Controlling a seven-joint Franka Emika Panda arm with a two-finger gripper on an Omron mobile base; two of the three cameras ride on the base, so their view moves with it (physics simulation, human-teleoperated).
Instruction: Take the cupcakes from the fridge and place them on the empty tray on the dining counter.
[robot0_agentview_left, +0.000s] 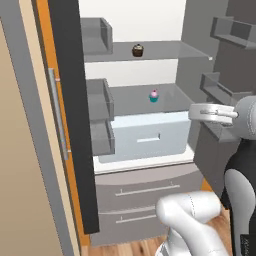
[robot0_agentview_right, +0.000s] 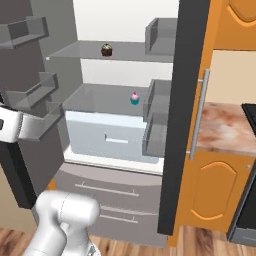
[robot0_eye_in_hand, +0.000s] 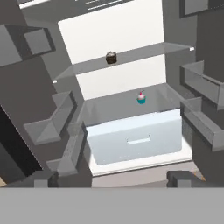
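The fridge (robot0_agentview_left: 131, 20) stands with both upper doors swung wide, showing its grey-white inside. Two cupcakes sit inside. The dark brown one (robot0_agentview_left: 138, 50) (robot0_agentview_right: 106, 49) (robot0_eye_in_hand: 111, 57) is on the upper glass shelf. The pink-frosted one with a teal wrapper (robot0_agentview_left: 153, 96) (robot0_agentview_right: 134, 98) (robot0_eye_in_hand: 141, 98) is on the shelf below, above a white drawer (robot0_agentview_left: 150, 136). My gripper (robot0_eye_in_hand: 113, 178) is open with nothing between its fingers. It is held back in front of the fridge, well short of both cupcakes. The empty tray and the dining counter are out of view.
Grey door bins (robot0_agentview_left: 99, 107) (robot0_agentview_right: 156, 115) jut from both open doors and narrow the way in. Two grey freezer drawers (robot0_agentview_left: 145, 192) lie below the opening. A marbled countertop (robot0_agentview_right: 225, 125) over orange cabinets stands to the fridge's right, beside a black appliance (robot0_agentview_right: 247, 200).
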